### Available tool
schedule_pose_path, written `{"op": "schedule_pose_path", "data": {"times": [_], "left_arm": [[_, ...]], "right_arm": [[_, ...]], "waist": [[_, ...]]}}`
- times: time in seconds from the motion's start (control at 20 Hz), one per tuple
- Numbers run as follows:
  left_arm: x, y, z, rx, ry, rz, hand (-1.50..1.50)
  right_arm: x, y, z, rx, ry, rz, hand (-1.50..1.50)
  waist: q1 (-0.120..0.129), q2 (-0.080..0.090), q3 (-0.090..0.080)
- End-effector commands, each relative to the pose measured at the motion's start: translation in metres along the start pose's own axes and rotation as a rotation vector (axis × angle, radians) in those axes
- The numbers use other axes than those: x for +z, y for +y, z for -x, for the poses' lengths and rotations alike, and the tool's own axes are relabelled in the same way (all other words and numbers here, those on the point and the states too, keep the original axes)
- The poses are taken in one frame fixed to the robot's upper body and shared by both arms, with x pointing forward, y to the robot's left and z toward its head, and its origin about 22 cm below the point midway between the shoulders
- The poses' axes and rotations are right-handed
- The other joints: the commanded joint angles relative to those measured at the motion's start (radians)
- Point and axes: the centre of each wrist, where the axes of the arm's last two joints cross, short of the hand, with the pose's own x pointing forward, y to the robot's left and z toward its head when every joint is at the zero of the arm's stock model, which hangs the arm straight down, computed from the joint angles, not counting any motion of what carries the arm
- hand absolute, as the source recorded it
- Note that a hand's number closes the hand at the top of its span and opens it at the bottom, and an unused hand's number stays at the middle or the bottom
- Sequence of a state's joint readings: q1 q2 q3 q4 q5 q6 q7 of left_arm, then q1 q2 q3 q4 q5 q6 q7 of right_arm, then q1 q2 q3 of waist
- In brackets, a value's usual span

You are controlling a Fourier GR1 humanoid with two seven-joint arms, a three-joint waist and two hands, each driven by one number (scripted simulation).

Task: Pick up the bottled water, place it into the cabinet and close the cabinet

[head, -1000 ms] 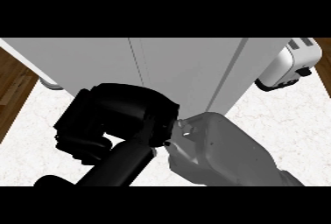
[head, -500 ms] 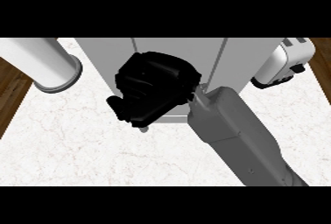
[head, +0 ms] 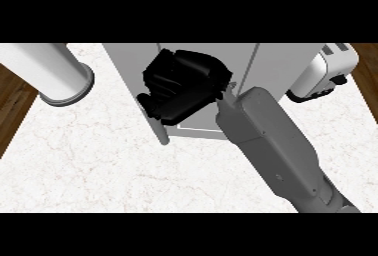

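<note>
At upper right we are seeing a toaster [head: 327,70], white with a dark base, its slots showing at the top edge; it is sitting on the counter [head: 96,165] just beside the grey box at centre. The counter is presenting a white marbled top that is filling most of the view. At upper left we are viewing a white cylinder [head: 52,72] with a grey rim at its lower end, standing near the counter's left edge. Along the left edge and at far right we are seeing a brown wood floor [head: 15,100], lying beyond the counter's borders.
</note>
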State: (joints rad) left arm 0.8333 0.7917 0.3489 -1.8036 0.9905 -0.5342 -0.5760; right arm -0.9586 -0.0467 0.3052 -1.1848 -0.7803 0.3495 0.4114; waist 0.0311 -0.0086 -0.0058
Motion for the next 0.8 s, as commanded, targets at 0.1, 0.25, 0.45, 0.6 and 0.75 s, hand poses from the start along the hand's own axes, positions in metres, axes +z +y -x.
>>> {"op": "schedule_pose_path", "data": {"times": [0.1, 0.25, 0.45, 0.6, 0.75], "left_arm": [[0.003, -0.002, -0.005, 0.026, -0.018, 0.029, -1.50], [-0.006, -0.001, 0.001, 0.029, -0.018, 0.040, -1.50], [-0.003, 0.001, 0.009, 0.021, -0.022, 0.022, -1.50], [-0.008, -0.002, 0.007, 0.007, -0.008, 0.059, -1.50], [-0.016, 0.002, 0.011, 0.028, -0.023, 0.057, -1.50]], "right_arm": [[0.015, -0.038, -0.048, 0.065, -0.133, 0.178, -1.50], [0.005, -0.031, -0.034, 0.117, -0.169, 0.218, -1.50], [0.001, -0.028, -0.062, 0.152, -0.208, 0.265, -1.50], [0.005, -0.032, -0.065, 0.159, -0.220, 0.289, -1.50], [-0.009, -0.024, -0.066, 0.169, -0.217, 0.281, -1.50]], "waist": [[0.009, 0.013, 0.006], [0.000, 0.015, 0.005], [0.001, 0.014, 0.003], [0.002, 0.015, 0.004], [0.000, 0.020, 0.003]]}}
